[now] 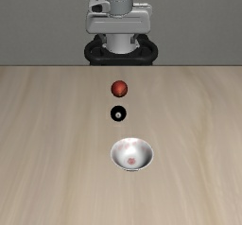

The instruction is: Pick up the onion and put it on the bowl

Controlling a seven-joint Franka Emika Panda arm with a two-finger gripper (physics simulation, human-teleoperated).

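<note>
A small red-brown onion (119, 88) lies on the wooden table, toward the far side in the exterior view. Nearer the front and slightly to the exterior view's right stands a shiny metal bowl (131, 155), upright, with a faint reddish glint in its middle. My gripper (118, 28) hangs high at the back of the table, close to the robot's base, well above and behind the onion. It holds nothing that I can see.
A small black ball (118, 113) with a white spot rests between the onion and the bowl, almost in line with them. The robot's dark base (120, 51) stands at the table's far edge. The wooden tabletop (47, 144) stretches wide on both sides.
</note>
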